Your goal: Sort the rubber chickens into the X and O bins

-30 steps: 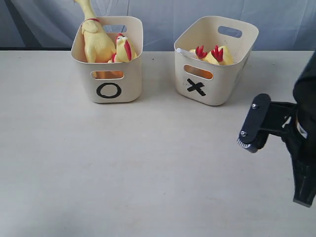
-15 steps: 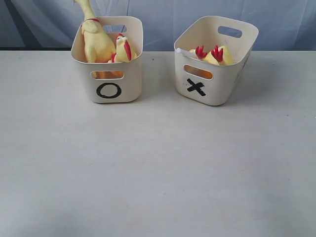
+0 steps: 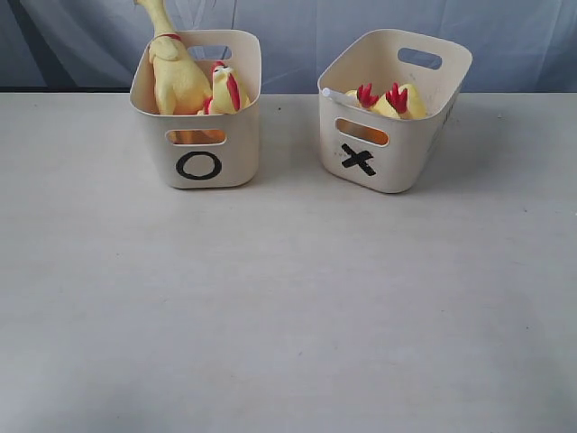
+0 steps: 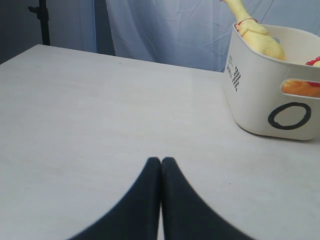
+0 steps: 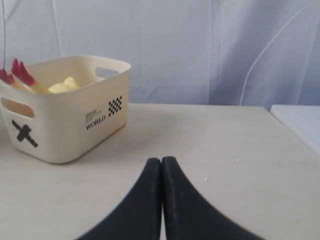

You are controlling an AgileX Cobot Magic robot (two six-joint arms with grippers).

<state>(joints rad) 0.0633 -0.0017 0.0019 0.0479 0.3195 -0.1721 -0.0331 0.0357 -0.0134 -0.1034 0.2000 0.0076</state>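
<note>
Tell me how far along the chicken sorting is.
Done: yellow rubber chickens sit in the cream plastic tub marked O and the matching tub marked X. In hand: nothing; the left claw and right claw are shut and empty. Left: apparently nothing, as no chicken shows on the pale table.

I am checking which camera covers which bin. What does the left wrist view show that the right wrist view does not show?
Only the left wrist view: the O bin, a rubber chicken whose neck sticks up over its rim, the shut left gripper, and a dark stand. Only the right wrist view: the X bin with red combs inside, the word WORLD on its side, and the shut right gripper. Both: the pale table, the blue-grey curtain, and a checkered mark on each bin's side.
</note>
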